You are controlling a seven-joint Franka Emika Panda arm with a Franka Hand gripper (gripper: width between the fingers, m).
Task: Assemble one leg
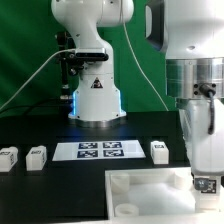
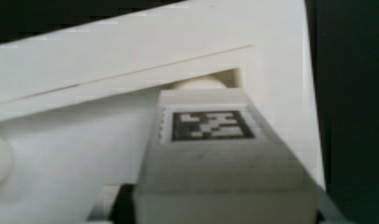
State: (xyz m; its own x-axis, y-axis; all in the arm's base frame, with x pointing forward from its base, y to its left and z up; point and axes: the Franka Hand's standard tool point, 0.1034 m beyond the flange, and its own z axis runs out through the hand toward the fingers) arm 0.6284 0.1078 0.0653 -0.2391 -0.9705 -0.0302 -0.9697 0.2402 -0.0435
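Observation:
My gripper (image 1: 205,176) is shut on a leg (image 1: 207,186), a small white block with a black-and-white tag. It holds the leg upright at the corner of the wide white panel (image 1: 140,190) on the exterior view's right. In the wrist view the leg (image 2: 211,125) fills the space between my fingers (image 2: 133,200), with my gripper (image 2: 227,203) closed on its sides. Its far end meets the panel's inner corner (image 2: 212,82). I cannot tell whether it is seated there. Three more legs lie on the table, two (image 1: 8,157) (image 1: 36,156) on the left and one (image 1: 159,150) beside the marker board.
The marker board (image 1: 100,151) lies flat on the black table behind the panel. The robot's white base (image 1: 95,95) stands at the back, with cables trailing to the left. The panel's raised rim (image 2: 97,80) runs close to the held leg.

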